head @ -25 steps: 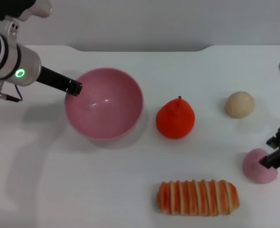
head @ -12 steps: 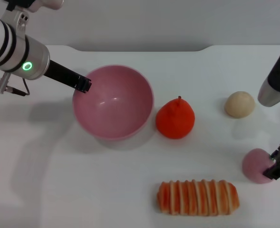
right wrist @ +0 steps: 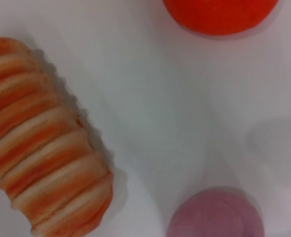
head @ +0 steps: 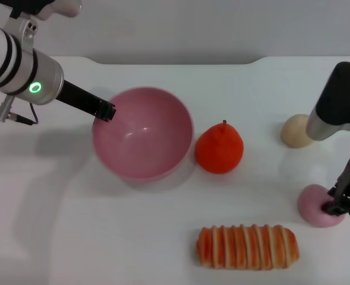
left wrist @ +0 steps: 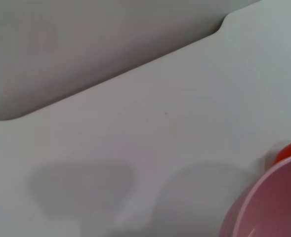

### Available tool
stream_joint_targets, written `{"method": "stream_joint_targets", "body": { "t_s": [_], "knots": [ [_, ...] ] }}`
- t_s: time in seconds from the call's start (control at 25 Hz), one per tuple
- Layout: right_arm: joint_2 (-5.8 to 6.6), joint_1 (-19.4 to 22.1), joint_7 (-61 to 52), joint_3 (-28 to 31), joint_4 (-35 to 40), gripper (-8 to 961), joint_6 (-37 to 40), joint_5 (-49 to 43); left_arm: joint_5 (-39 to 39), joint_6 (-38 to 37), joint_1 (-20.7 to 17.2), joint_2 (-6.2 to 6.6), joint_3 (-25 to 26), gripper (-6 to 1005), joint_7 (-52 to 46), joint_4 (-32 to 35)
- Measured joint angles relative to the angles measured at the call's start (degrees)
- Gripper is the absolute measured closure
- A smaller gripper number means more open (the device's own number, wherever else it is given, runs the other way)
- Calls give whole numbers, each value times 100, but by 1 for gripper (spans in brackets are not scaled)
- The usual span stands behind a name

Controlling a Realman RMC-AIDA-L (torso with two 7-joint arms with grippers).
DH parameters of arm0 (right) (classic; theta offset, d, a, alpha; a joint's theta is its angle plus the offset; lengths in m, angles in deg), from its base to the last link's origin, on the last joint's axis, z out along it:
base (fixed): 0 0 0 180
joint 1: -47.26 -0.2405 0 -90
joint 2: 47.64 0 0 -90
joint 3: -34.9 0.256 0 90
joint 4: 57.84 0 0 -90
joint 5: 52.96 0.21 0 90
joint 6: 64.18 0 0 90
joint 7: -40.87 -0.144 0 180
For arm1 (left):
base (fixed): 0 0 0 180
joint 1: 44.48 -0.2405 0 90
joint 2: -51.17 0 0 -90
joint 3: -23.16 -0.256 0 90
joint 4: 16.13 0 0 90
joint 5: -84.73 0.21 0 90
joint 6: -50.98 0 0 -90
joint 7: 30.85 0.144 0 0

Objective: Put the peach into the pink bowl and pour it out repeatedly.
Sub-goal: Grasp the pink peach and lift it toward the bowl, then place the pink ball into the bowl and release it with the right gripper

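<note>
The pink bowl (head: 142, 133) sits left of centre on the white table, empty; its rim also shows in the left wrist view (left wrist: 276, 202). My left gripper (head: 105, 110) is shut on the bowl's left rim. The peach (head: 315, 205), small and pale pink, lies at the front right, and also shows in the right wrist view (right wrist: 215, 215). My right gripper (head: 341, 199) is down at the peach's right side, touching it.
An orange-red fruit with a stem (head: 219, 148) stands just right of the bowl. A beige ball (head: 295, 132) at the back right is partly hidden by my right arm (head: 338, 104). A striped bread roll (head: 247, 246) lies at the front.
My left gripper has moved right with the bowl, close to the orange-red fruit. My right arm has swung in over the beige ball, and the peach has shifted slightly left.
</note>
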Motion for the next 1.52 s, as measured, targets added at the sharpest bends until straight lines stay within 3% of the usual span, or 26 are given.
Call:
{"method": "stream_joint_targets", "body": {
  "t_s": [0.04,0.36,0.44,0.68,1.12,1.28,1.52],
  "knots": [
    [0,-1,0,-44,12,537,-15,0,0,0,-2,0,-7,960,0,-3],
    [6,-21,0,-84,120,837,-98,1,-1,-3,-26,0,-38,960,3,-11],
    [8,-2,-9,21,463,914,-56,34,0,-16,-14,0,-39,960,4,-13],
    [4,-39,-19,389,1545,920,205,229,0,-54,34,4,-39,960,9,-19],
    [30,-819,-51,782,3410,921,314,874,-63,-110,72,-4,-105,959,53,-19],
    [29,-1071,-58,623,3524,920,305,1357,-95,-111,83,-5,-116,959,55,-19],
    [15,-1135,-30,-58,3046,921,-105,1731,-204,-114,104,3,-118,959,57,-19]
  ]
}}
